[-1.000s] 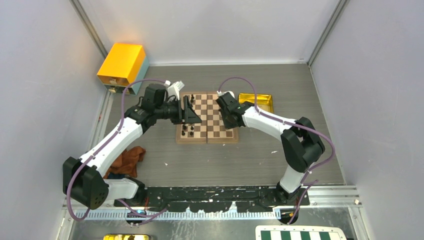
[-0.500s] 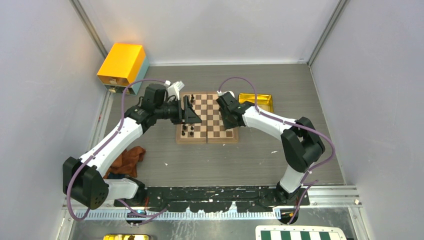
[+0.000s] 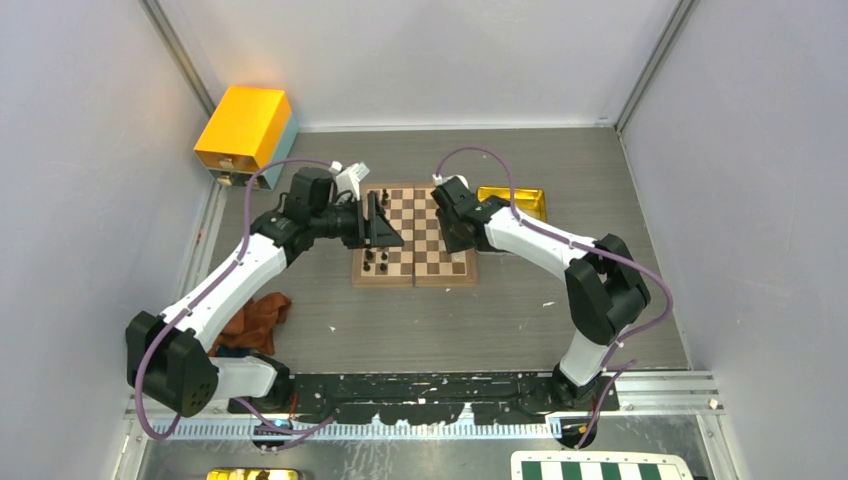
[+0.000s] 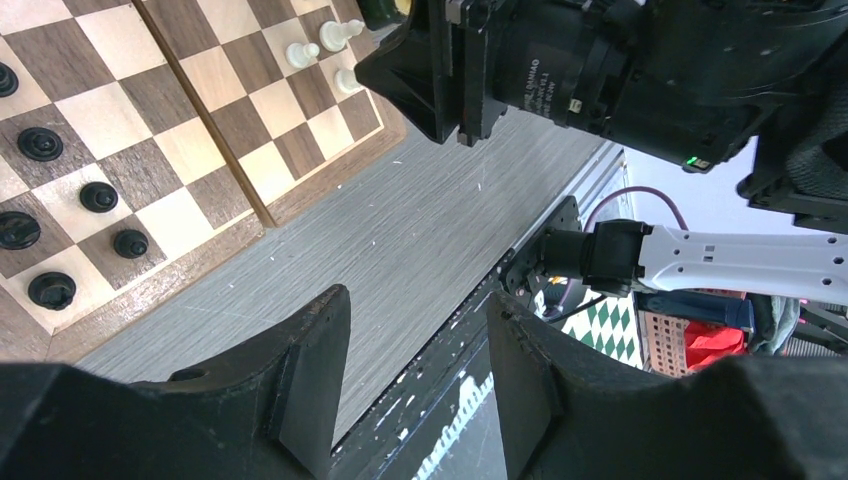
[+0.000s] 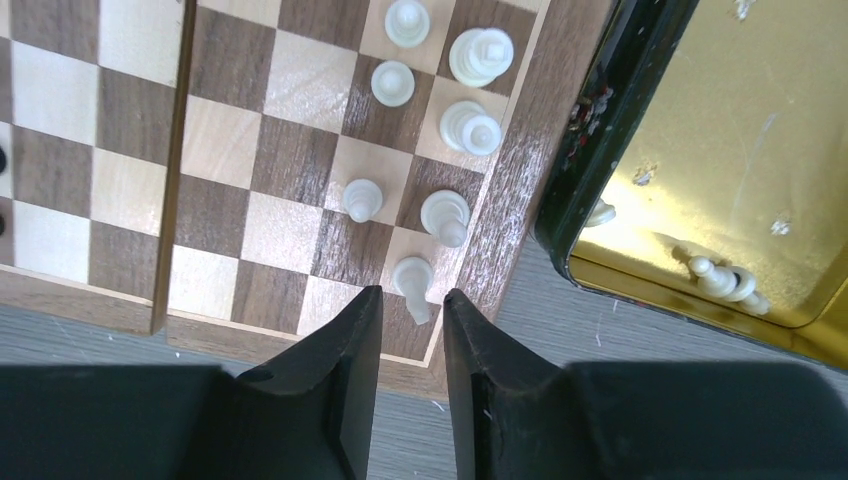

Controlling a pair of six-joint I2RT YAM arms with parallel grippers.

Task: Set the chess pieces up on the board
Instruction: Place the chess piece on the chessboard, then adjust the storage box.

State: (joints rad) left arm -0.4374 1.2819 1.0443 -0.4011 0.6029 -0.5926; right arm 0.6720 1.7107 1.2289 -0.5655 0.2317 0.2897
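Since a second ago the right arm's wrist has drawn a little toward the far side of the board, and its cable loop has shifted with it. The left arm sits much as it did.

The board is a small square of dark and light brown checks with a brown frame and a seam down its middle. It lies flat on the grey bench between the two arms. Black pieces stand in the two outer files along its left edge. White pieces, seven in the right wrist view, stand in the two outer files against the right-hand frame.

A gold tray with a dark rim lies just beside the board's right frame. Two loose pieces, both white, lie on their sides in it, one by the near rim and one tucked against the rim nearest the board.

The right pincer hangs over the near right corner of the board with its jaws only narrowly apart. One of the white pieces sits between the tips, and wood shows on either side of it, so it is not gripped.

The left pincer is spread wide with nothing in it, above the board's left side.
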